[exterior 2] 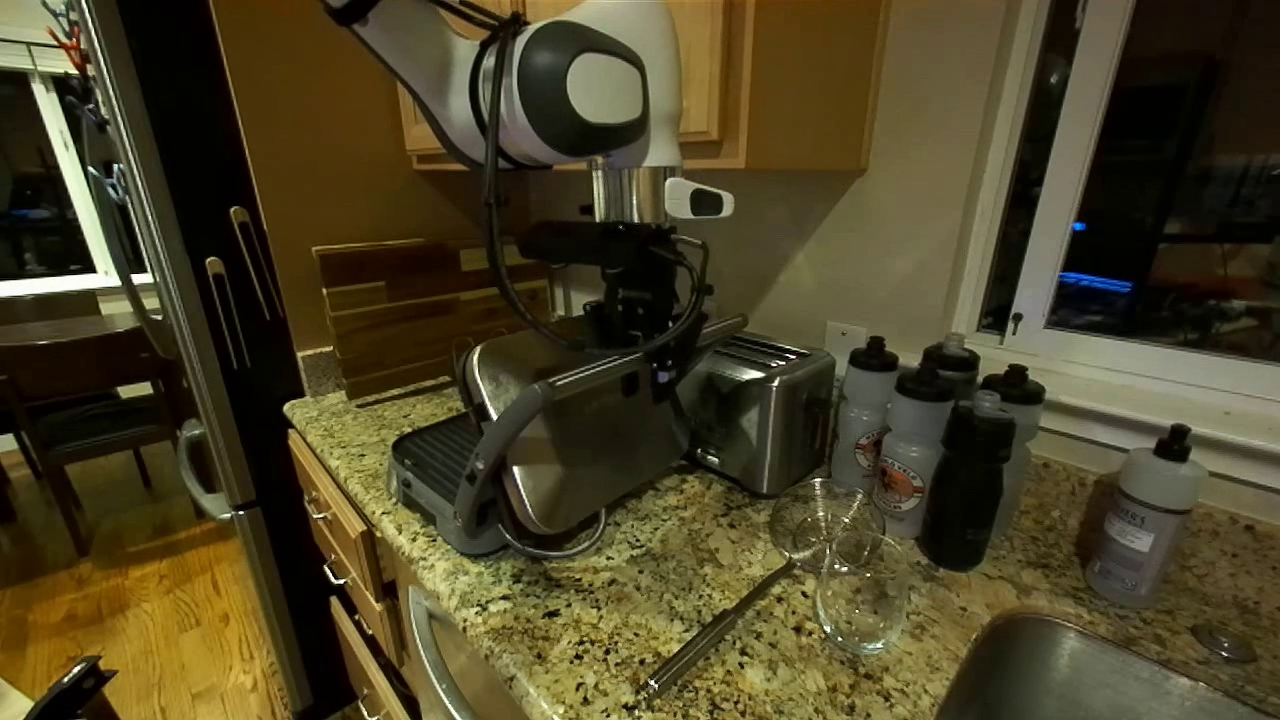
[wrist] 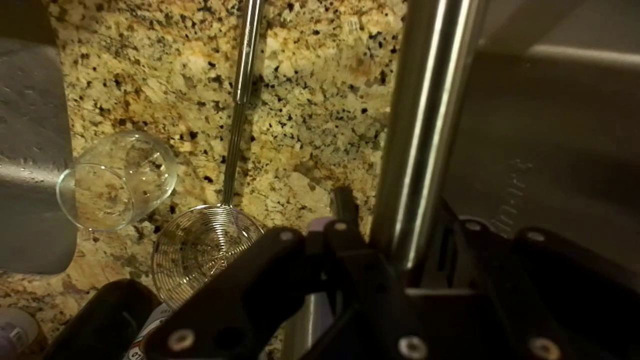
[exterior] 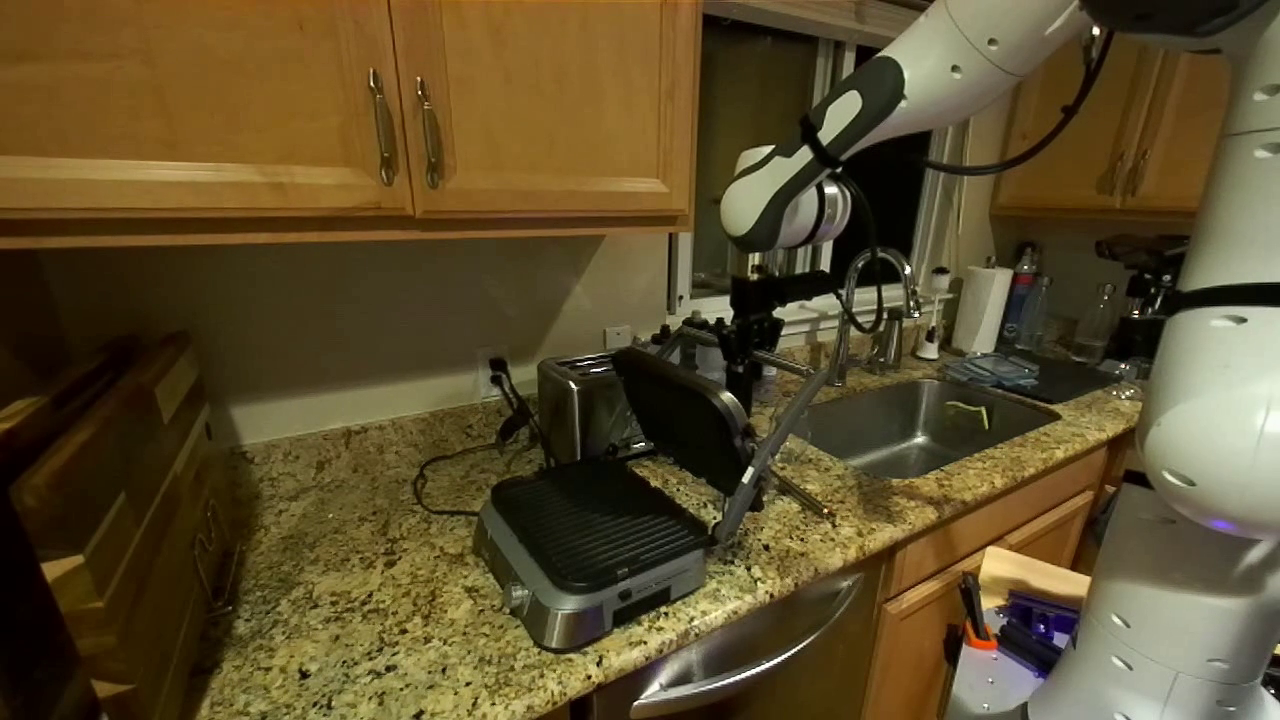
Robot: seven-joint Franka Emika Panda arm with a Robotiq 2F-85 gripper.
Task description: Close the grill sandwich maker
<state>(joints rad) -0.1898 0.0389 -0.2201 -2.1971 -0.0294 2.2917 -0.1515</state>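
Observation:
The grill sandwich maker (exterior: pixel 640 595) stands on the granite counter with its lid raised, leaning back past upright. Its black ribbed lower plate (exterior: pixel 595 520) is exposed. The lid (exterior 2: pixel 590 445) shows its steel outer face in an exterior view. The bar handle (exterior 2: pixel 610 372) runs across behind the lid and also shows in the wrist view (wrist: pixel 425 125). My gripper (wrist: pixel 397 210) points down at the bar, with one finger on each side of it. A gap shows between the left finger and the bar. The right finger lies between bar and lid. The fingertips are partly hidden.
A steel toaster (exterior 2: pixel 765 420) stands close beside the lid. Several bottles (exterior 2: pixel 900 440), a clear glass (exterior 2: pixel 862 595) and a long-handled wire strainer (wrist: pixel 207 252) are behind the grill. The sink (exterior: pixel 915 465) lies beyond them. Wooden boards (exterior: pixel 110 510) lean at the counter's far end.

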